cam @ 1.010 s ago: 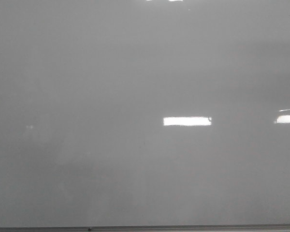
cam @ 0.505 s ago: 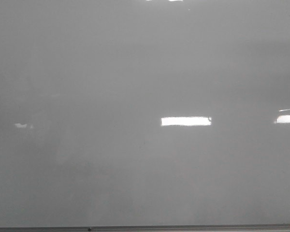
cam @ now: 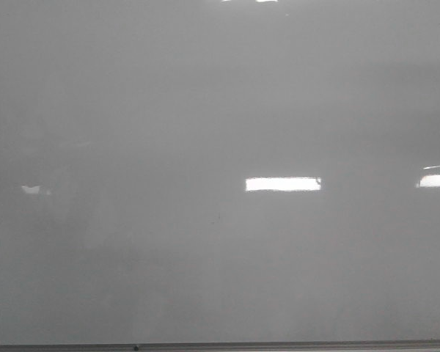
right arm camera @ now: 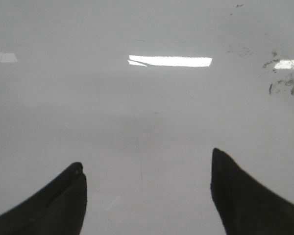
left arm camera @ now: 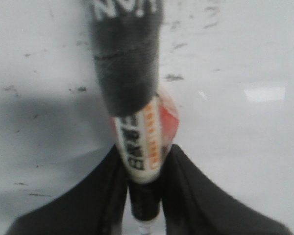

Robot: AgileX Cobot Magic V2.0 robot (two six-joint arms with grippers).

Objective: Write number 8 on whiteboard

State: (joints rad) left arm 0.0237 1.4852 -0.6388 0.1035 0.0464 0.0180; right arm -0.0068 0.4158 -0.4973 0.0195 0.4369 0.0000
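Whiteboard fills front view, glossy grey, bright light reflections, thin metal bottom edge. No number 8 visible anywhere on it; not yet drawn, judging from blank surface. No arms in front view.

Left gripper clenched on marker, black fingers pinching barrel from both sides; black cap or tip end pointing toward board, white label with orange band near the grip. Cannot tell if cap is on or whether tip touches board; blurred. Old smudges around on board surface.

Right gripper spread wide, grasping nothing, facing board; faint leftover ink marks off to one side.

Risks, as judgement:
- Marker held near one end, so could pivot or slip in fingers under writing pressure, giving wobbly loops.
- Too little pressure means skipped strokes; too much drags or tilts pen.
- Capped tip means no ink at all.
- Loops may fail to close.
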